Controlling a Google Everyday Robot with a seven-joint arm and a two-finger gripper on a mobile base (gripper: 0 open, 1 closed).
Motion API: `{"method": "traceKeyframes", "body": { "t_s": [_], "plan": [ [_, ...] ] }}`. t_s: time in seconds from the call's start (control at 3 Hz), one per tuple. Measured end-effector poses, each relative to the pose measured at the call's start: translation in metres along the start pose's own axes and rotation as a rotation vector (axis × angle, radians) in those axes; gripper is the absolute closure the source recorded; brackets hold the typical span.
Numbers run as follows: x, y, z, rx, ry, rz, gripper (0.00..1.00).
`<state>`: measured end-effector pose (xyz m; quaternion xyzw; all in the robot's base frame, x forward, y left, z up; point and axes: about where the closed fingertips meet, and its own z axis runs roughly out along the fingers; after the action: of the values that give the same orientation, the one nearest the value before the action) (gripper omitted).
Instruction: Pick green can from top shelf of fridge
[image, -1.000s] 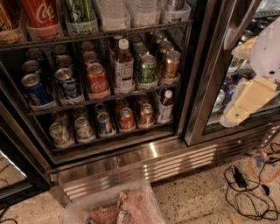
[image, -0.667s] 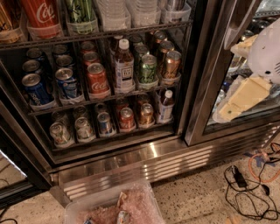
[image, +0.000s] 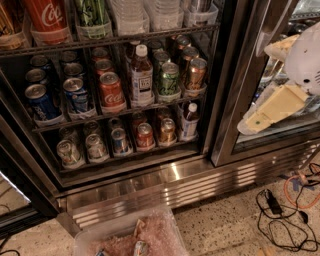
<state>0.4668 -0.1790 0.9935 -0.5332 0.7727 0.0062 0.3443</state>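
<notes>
**Fridge (image: 165, 176), door open, seen from above and in front.**

You see the green can (image: 92, 14) at 11 o'clock, upright in a clear tray at the front of the top shelf (image: 150, 35). Its lid is cut off by the upper edge of the view. At its 9 o'clock, just beside it, stands the red Coca-Cola can (image: 46, 16). At its 3 o'clock stand clear bottles (image: 129, 14) in their own tray.

The gripper (image: 272, 107) hangs at 3 o'clock, outside the cabinet and in front of the glass door (image: 260, 90). Its cream part is tilted, with the low end toward 8 o'clock. It is well apart from the green can and holds nothing that you can see. You cannot tell whether its grip is spread or closed.

On the middle rack (image: 120, 112) you see short cans. Among them are a white-capped bottle (image: 141, 75) and, at its 3 o'clock, a smaller green can (image: 169, 80).

The lower rack (image: 125, 152) carries more short cans and a small bottle (image: 188, 122).

On the floor, cables (image: 280, 207) lie at 4 o'clock, and a clear bin (image: 165, 225) sits at 6 o'clock.
</notes>
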Motion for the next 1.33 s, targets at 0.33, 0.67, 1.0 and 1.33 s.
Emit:
{"method": "traceKeyframes", "body": {
  "t_s": [0.33,0.67,1.0,1.33],
  "plan": [
    [-0.006,-0.003,0.000,0.031,-0.058,0.012,0.00],
    [-0.028,-0.018,0.007,0.081,-0.173,0.028,0.00],
    [-0.051,-0.033,0.015,0.103,-0.292,0.051,0.00],
    [-0.073,-0.036,0.022,0.095,-0.377,0.064,0.00]
  ]
}}
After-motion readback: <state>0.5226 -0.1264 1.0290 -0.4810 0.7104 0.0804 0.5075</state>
